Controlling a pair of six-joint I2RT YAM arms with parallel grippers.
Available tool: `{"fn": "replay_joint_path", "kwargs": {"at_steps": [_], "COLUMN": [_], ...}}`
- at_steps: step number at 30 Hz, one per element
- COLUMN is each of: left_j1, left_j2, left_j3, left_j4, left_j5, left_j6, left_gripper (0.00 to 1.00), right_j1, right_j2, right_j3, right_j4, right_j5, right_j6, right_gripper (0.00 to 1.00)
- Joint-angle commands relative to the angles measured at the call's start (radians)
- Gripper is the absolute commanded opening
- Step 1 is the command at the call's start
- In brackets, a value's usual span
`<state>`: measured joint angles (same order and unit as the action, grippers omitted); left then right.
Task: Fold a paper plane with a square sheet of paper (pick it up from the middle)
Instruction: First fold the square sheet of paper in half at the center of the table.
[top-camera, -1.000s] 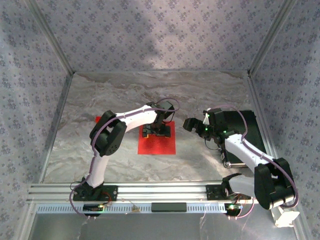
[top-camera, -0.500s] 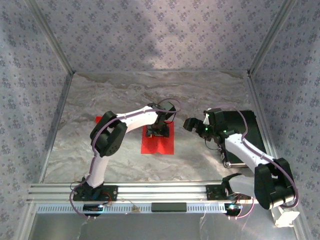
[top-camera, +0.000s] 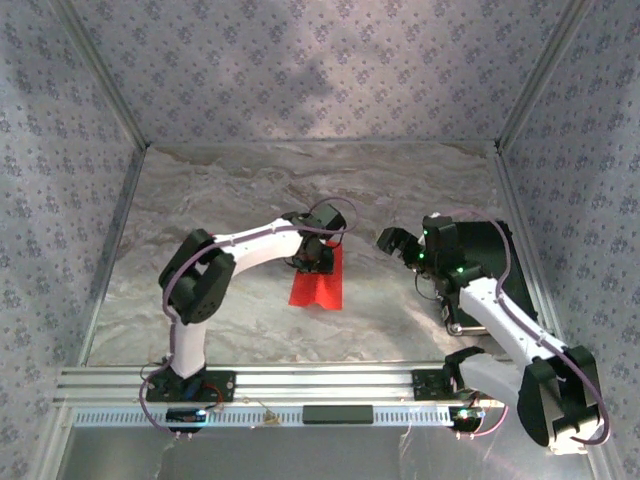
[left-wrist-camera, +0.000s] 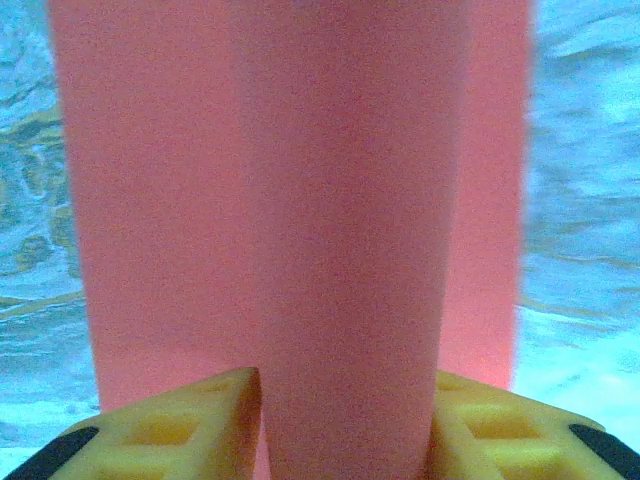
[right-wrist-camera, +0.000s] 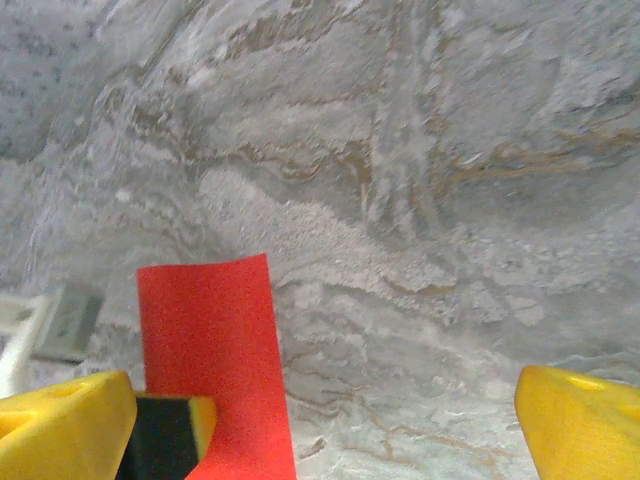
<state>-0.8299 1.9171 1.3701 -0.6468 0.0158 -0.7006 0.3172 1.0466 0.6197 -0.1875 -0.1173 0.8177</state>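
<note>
Left wrist: square sheet of paper (left-wrist-camera: 300, 200) humped between left jaws, pinched; right jaws wide apart.

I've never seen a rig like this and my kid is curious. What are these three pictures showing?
Two white robot arms stand at a marbled table. One picture looks down from above; the other two come from a camera on each wrist, with yellow fingers at the bottom. The left gripper pinches the square sheet of paper at its middle, so the red paper bulges between its fingers. The right gripper hangs open, holding nothing. A flat black thing lies at the right.
</note>
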Motion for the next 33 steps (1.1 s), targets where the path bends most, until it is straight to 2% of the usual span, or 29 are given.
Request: {"fn": "replay_joint_path", "kwargs": {"at_steps": [1,3,7,11,14,19,26,33], "left_j1": [0.022,0.041,0.098,0.157,0.172,0.165,0.16,0.14], "left_j2": [-0.085,-0.113,-0.171,-0.172,-0.144,-0.079,-0.044,-0.027], "left_j3": [-0.042,-0.071,-0.161,-0.24,-0.279,-0.309,-0.366,-0.376], "left_j4": [0.158,0.22,0.417,0.65,0.804,0.874,0.893,0.824], "left_j5": [0.142,0.213,0.397,0.621,0.725,0.736,0.667,0.58], "left_j6": [0.026,0.009,-0.071,-0.188,-0.263,-0.302,-0.324,-0.311], "left_gripper": [0.41,0.39,0.39,0.39,0.4,0.4,0.41,0.41], "right_j1": [-0.006,-0.007,-0.032,-0.049,-0.107,-0.187,-0.179,-0.153], "right_j2": [-0.05,-0.082,-0.143,-0.151,-0.11,-0.001,0.054,0.085], "right_j3": [-0.008,-0.028,-0.081,-0.093,-0.091,-0.079,-0.085,-0.08], "right_j4": [-0.032,-0.017,0.144,0.149,0.133,0.143,0.204,0.27], "right_j5": [0.144,0.176,-0.049,-0.078,-0.173,-0.336,-0.391,-0.44], "right_j6": [0.089,0.093,-0.083,-0.094,-0.08,-0.015,0.022,0.044], "right_gripper": [0.98,0.98,0.96,0.96,0.96,0.93,0.93,0.93]}}
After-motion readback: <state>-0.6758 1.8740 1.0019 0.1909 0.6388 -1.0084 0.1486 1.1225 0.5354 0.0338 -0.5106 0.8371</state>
